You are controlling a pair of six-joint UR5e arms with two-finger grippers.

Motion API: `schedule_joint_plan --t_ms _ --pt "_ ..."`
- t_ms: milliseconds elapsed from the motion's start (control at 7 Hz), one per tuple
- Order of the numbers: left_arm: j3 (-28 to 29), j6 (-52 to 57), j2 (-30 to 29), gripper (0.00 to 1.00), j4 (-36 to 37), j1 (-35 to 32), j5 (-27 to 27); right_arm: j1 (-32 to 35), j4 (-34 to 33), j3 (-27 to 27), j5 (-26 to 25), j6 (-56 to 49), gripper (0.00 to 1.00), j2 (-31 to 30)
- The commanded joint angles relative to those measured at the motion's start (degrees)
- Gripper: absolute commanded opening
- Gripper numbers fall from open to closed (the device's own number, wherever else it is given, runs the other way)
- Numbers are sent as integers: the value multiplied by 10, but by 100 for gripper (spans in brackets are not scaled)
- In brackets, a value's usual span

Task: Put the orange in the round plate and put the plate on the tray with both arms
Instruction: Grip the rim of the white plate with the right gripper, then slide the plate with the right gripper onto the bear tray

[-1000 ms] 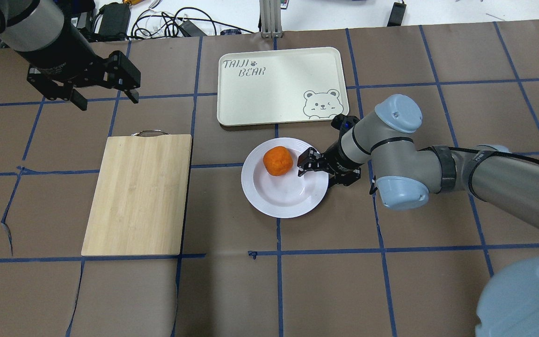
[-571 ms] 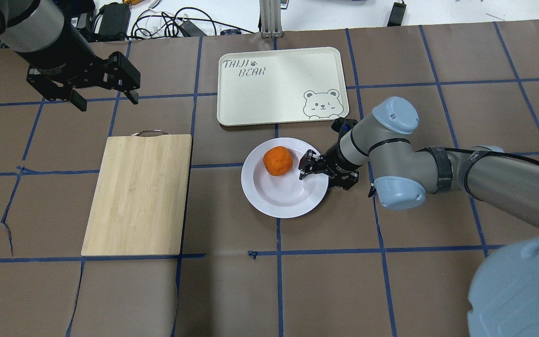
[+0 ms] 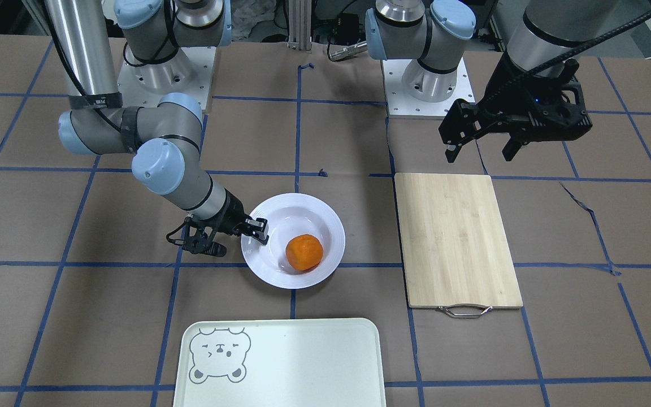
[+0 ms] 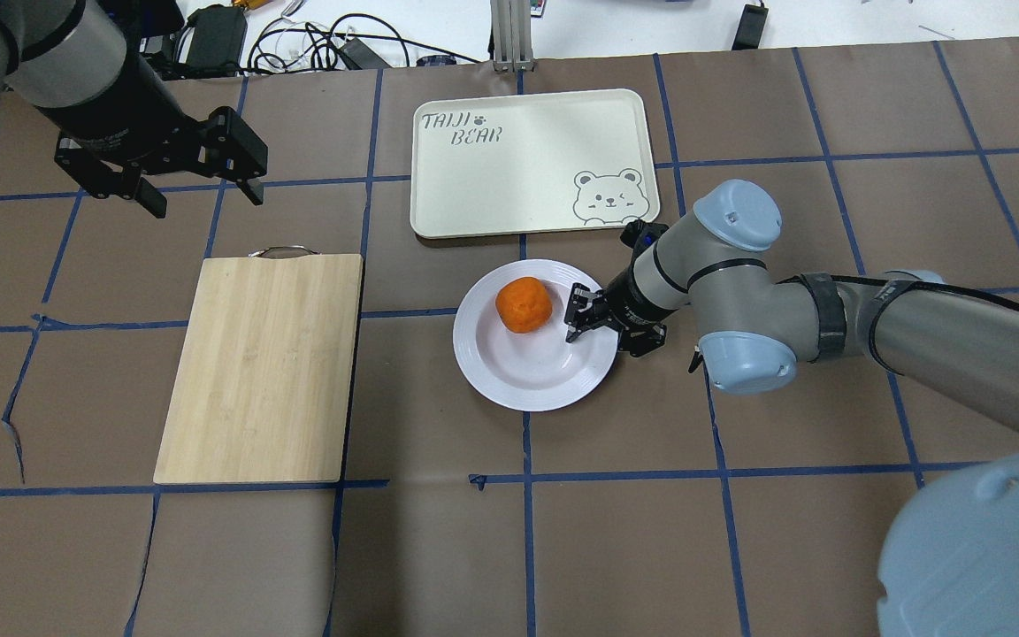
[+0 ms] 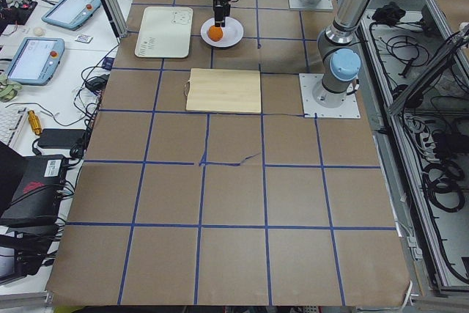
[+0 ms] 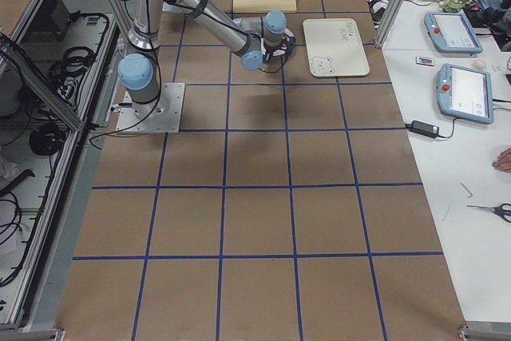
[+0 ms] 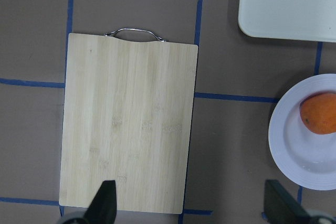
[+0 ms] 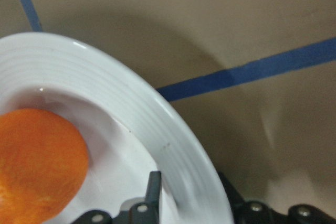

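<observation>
– So, where's the orange (image 4: 524,304)?
– In the round plate (image 4: 509,389), off-centre toward the tray (image 4: 527,159). The right gripper (image 4: 573,315) is closing on the plate's right rim, 1 finger inside, near the orange but apart.
– Room?
– Bare table (image 4: 651,531) up to the tray's near edge; cutting board (image 4: 262,367) well left. Left gripper (image 4: 205,202) hangs spread beyond the board's handle.
</observation>
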Motion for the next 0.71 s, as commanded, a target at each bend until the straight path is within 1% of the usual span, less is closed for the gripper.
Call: schedule_joint_plan --t_ms 0,286,429,571 --pt "-2 1 1 100 -1 0 0 0 5 -3 -1 5 3 -3" --pt "-3 1 1 100 -1 0 0 -2 8 -25 7 35 4 -16" --pt "-3 1 1 100 -1 0 0 -7 28 -47 21 45 4 -25" --pt "-8 1 1 100 -1 0 1 -11 55 -77 48 48 4 -26"
